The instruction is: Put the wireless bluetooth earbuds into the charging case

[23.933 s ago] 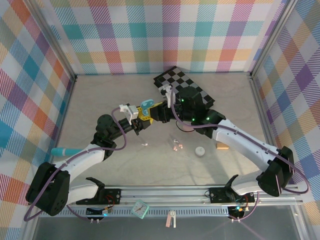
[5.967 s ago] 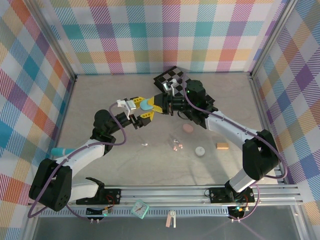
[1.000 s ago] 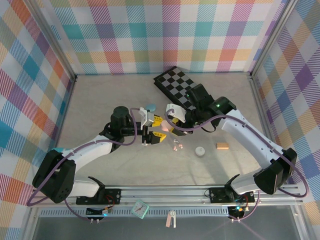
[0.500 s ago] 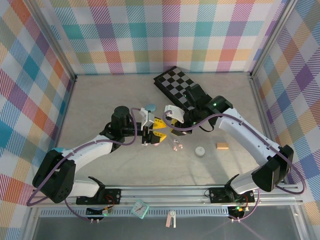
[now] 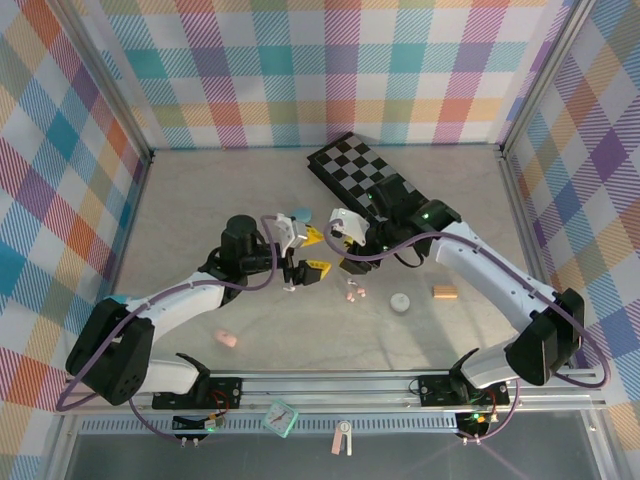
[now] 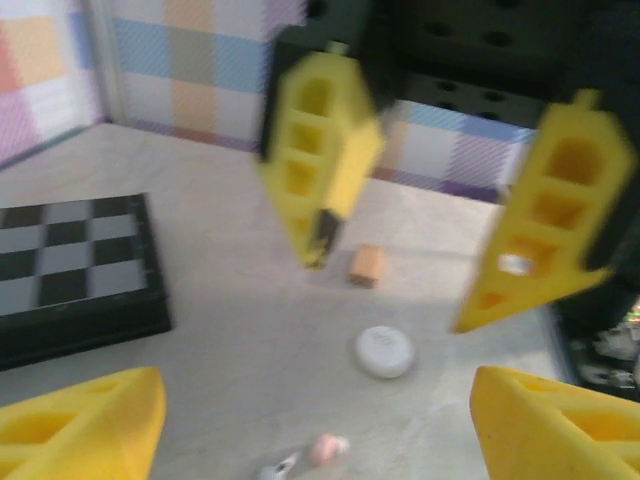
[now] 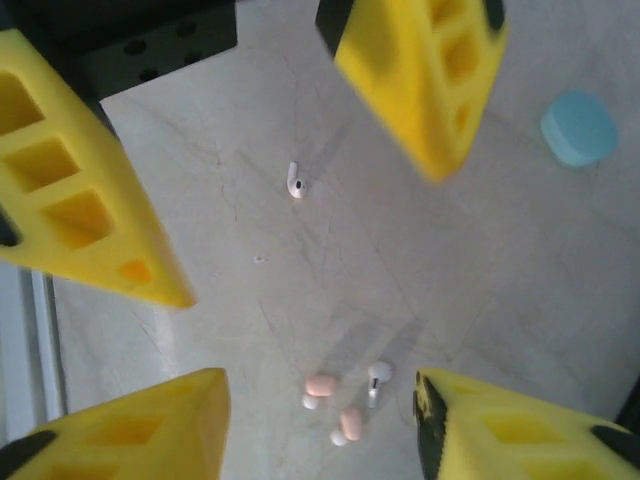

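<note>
Pink case (image 5: 227, 339) lay on the counter (image 5: 190, 200) far left, and the blue case (image 5: 300, 213) further back looked closed. My left claw (image 6: 315, 400) and right claw (image 7: 320, 385) hung spread wide, tip to tip. Earbuds (image 5: 352, 293) sat loose on the counter beside them, near the white case (image 5: 400, 302).

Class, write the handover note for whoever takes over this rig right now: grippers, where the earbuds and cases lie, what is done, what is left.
Left gripper: open, empty.
Right gripper: open, empty, facing the left one.
Pink earbuds and a white earbud lie loose together on the table; a second white earbud lies apart.
Blue case, white case and pink case lie separately.
Done: no earbud seated.
Left: open a case, insert the earbuds.
</note>
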Controlling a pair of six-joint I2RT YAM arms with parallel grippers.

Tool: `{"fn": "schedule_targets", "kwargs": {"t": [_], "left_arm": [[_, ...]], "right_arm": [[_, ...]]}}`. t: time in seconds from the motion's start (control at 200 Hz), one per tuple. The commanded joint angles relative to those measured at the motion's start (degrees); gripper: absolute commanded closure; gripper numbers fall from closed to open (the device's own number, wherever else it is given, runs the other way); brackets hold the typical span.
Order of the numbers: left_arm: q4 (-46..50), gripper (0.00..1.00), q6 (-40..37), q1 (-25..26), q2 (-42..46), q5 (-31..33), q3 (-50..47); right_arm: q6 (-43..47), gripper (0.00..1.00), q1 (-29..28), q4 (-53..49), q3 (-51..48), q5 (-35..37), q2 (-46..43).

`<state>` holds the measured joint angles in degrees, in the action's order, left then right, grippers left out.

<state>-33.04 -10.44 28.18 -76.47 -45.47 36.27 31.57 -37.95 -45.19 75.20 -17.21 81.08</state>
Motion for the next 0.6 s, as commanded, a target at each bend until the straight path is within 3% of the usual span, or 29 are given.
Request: {"fn": "schedule_targets", "kwargs": {"t": [0.0, 0.11, 0.405, 0.505, 0.595], "left_arm": [[-7.41, 0.11, 4.5, -2.1, 0.2, 8.44, -2.07], [-5.47, 0.0, 5.72, -2.58, 2.49, 15.34, -3.85], [2.83, 0.0, 15.14, -7.65, 8.37, 33.03, -5.53], [10.51, 0.0, 20.72, -9.73, 10.18, 38.74, -3.05], [28.4, 0.0, 28.97, -10.7, 11.73, 49.88, 3.11]], "right_arm": [[-6.63, 0.36, 0.53, 7.69, -3.21, -3.94, -4.22], [-11.45, 0.3, 1.19, 14.39, -7.87, -4.05, -7.66], [-16.1, 0.15, 1.38, 24.43, -16.05, -7.41, -12.14], [-16.67, 0.12, 1.0, 26.21, -17.59, -10.65, -11.66], [-17.16, 0.11, 0.01, 27.75, -18.16, -11.22, -10.22]]}}
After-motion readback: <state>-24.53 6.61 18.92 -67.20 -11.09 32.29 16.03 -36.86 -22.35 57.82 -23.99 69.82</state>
